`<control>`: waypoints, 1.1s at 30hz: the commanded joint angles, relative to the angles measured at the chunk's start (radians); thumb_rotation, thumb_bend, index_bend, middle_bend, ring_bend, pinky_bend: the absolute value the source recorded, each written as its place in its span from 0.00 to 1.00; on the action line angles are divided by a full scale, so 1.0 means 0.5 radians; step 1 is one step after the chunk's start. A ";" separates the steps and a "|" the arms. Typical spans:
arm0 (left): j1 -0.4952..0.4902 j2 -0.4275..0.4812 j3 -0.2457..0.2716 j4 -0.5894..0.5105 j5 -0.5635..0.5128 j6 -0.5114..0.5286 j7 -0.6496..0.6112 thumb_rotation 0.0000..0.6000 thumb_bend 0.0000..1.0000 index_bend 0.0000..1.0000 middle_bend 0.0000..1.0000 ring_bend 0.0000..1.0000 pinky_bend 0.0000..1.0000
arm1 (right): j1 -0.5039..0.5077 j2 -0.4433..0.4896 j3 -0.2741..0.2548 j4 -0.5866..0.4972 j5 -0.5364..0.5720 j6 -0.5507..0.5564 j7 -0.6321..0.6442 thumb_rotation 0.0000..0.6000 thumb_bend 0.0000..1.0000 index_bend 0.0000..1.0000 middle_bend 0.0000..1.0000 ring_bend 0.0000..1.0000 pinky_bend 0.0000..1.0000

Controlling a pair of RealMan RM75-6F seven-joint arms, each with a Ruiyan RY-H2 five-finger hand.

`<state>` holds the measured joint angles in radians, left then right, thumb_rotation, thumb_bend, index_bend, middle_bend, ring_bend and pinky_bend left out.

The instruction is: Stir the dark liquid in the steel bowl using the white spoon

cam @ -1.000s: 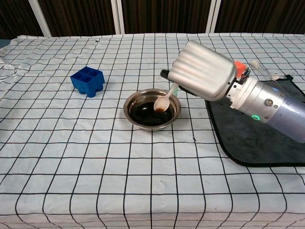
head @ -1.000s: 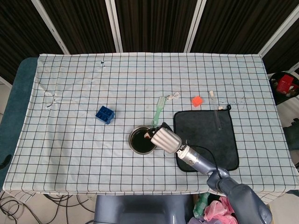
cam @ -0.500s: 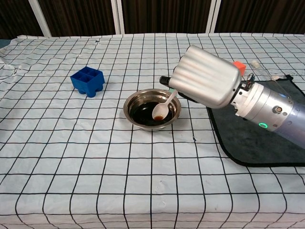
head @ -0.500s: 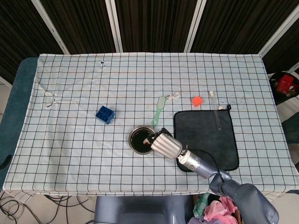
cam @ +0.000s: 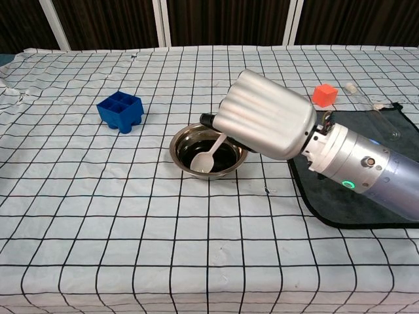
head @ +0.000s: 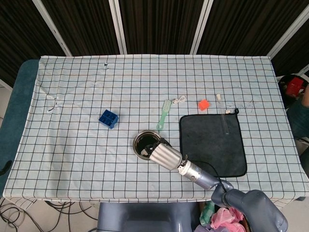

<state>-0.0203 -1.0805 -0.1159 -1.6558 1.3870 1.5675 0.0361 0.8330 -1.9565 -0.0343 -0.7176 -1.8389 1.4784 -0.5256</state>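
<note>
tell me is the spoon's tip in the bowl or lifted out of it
In the bowl: the white spoon, held by the right hand, slants down with its tip inside the steel bowl, over the dark liquid.

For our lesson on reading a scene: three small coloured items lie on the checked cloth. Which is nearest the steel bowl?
The green brush: its handle end lies just beyond the steel bowl rim. The blue tray and orange block sit clearly farther off.

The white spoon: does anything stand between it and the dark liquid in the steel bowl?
Nothing visible does. The right hand holds the white spoon, whose tip is already down in the steel bowl, over the dark liquid.
</note>
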 commanded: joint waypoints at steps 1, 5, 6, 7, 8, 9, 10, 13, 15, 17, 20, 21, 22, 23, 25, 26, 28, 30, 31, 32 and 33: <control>0.001 0.001 -0.002 0.001 -0.002 0.002 -0.004 1.00 0.22 0.10 0.01 0.00 0.02 | 0.013 -0.025 0.015 0.026 0.004 -0.016 0.004 1.00 0.41 0.81 0.89 1.00 1.00; 0.003 0.004 -0.003 0.003 0.000 0.006 -0.014 1.00 0.22 0.10 0.01 0.00 0.02 | 0.031 -0.071 0.043 0.078 0.018 -0.040 0.024 1.00 0.41 0.81 0.89 1.00 1.00; 0.003 0.004 -0.004 0.004 -0.001 0.006 -0.015 1.00 0.22 0.10 0.01 0.00 0.02 | 0.036 -0.081 0.051 0.090 0.022 -0.044 0.028 1.00 0.41 0.81 0.89 1.00 1.00; 0.003 0.005 -0.004 0.004 -0.002 0.005 -0.017 1.00 0.22 0.10 0.01 0.00 0.02 | 0.042 -0.092 0.059 0.104 0.026 -0.048 0.032 1.00 0.41 0.81 0.89 1.00 1.00; 0.002 0.005 -0.005 0.005 -0.004 0.002 -0.019 1.00 0.22 0.10 0.01 0.00 0.02 | 0.051 -0.108 0.072 0.125 0.034 -0.055 0.040 1.00 0.41 0.81 0.89 1.00 1.00; 0.002 0.006 -0.005 0.006 -0.005 0.001 -0.020 1.00 0.22 0.10 0.01 0.00 0.02 | 0.055 -0.118 0.079 0.139 0.039 -0.059 0.047 1.00 0.41 0.81 0.89 1.00 1.00; 0.001 0.006 -0.005 0.006 -0.005 -0.001 -0.021 1.00 0.22 0.10 0.01 0.00 0.02 | 0.061 -0.132 0.088 0.160 0.046 -0.066 0.056 1.00 0.41 0.81 0.89 1.00 1.00; -0.001 0.006 -0.005 0.009 -0.005 -0.004 -0.022 1.00 0.22 0.10 0.01 0.00 0.02 | 0.073 -0.165 0.103 0.218 0.062 -0.089 0.075 1.00 0.41 0.81 0.89 1.00 1.00; -0.002 0.006 -0.006 0.009 -0.007 -0.006 -0.022 1.00 0.22 0.10 0.01 0.00 0.02 | 0.079 -0.189 0.114 0.269 0.078 -0.110 0.086 1.00 0.41 0.81 0.89 1.00 1.00; -0.001 0.006 -0.006 0.008 -0.007 -0.006 -0.022 1.00 0.22 0.10 0.01 0.00 0.02 | 0.083 -0.209 0.122 0.321 0.091 -0.123 0.100 1.00 0.41 0.81 0.89 1.00 1.00; 0.001 0.006 -0.008 0.008 -0.007 0.002 -0.023 1.00 0.22 0.10 0.01 0.00 0.02 | 0.090 -0.235 0.127 0.420 0.104 -0.133 0.125 1.00 0.41 0.81 0.89 1.00 1.00; 0.002 0.006 -0.008 0.008 -0.007 0.002 -0.023 1.00 0.22 0.10 0.01 0.00 0.02 | 0.091 -0.240 0.128 0.447 0.108 -0.133 0.133 1.00 0.41 0.81 0.89 1.00 1.00; 0.001 0.006 -0.008 0.008 -0.008 0.001 -0.023 1.00 0.22 0.10 0.01 0.00 0.02 | 0.092 -0.244 0.129 0.471 0.112 -0.132 0.142 1.00 0.41 0.81 0.89 1.00 1.00; 0.000 0.005 -0.008 0.009 -0.010 -0.001 -0.021 1.00 0.22 0.10 0.01 0.00 0.02 | 0.088 -0.245 0.130 0.500 0.122 -0.134 0.155 1.00 0.41 0.81 0.89 1.00 1.00; -0.004 0.002 -0.006 0.010 -0.010 -0.009 -0.012 1.00 0.22 0.10 0.01 0.00 0.02 | 0.079 -0.238 0.122 0.535 0.123 -0.122 0.168 1.00 0.41 0.81 0.89 1.00 1.00; -0.005 0.000 -0.006 0.009 -0.011 -0.011 -0.009 1.00 0.22 0.10 0.01 0.00 0.02 | 0.077 -0.237 0.117 0.544 0.123 -0.117 0.176 1.00 0.41 0.81 0.89 1.00 1.00; -0.006 -0.001 -0.006 0.008 -0.012 -0.012 -0.003 1.00 0.22 0.10 0.01 0.00 0.02 | 0.073 -0.233 0.111 0.558 0.124 -0.112 0.183 1.00 0.41 0.81 0.89 1.00 1.00; -0.005 -0.003 -0.006 0.007 -0.011 -0.009 0.002 1.00 0.22 0.10 0.01 0.00 0.02 | 0.068 -0.224 0.105 0.572 0.128 -0.106 0.186 1.00 0.41 0.81 0.89 1.00 1.00; -0.005 -0.003 -0.006 0.007 -0.011 -0.008 0.004 1.00 0.22 0.10 0.01 0.00 0.02 | 0.065 -0.219 0.103 0.575 0.130 -0.103 0.188 1.00 0.41 0.81 0.89 1.00 1.00; -0.004 -0.004 -0.006 0.006 -0.011 -0.005 0.005 1.00 0.22 0.10 0.01 0.00 0.02 | 0.056 -0.209 0.099 0.576 0.133 -0.093 0.190 1.00 0.41 0.81 0.89 1.00 1.00; -0.003 -0.004 -0.007 0.006 -0.012 -0.003 0.007 1.00 0.22 0.10 0.01 0.00 0.02 | 0.047 -0.200 0.093 0.573 0.132 -0.083 0.192 1.00 0.41 0.81 0.89 1.00 1.00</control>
<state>-0.0218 -1.0825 -0.1194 -1.6528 1.3809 1.5662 0.0397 0.8597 -2.0596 0.0144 -0.4307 -1.7734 1.4340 -0.4307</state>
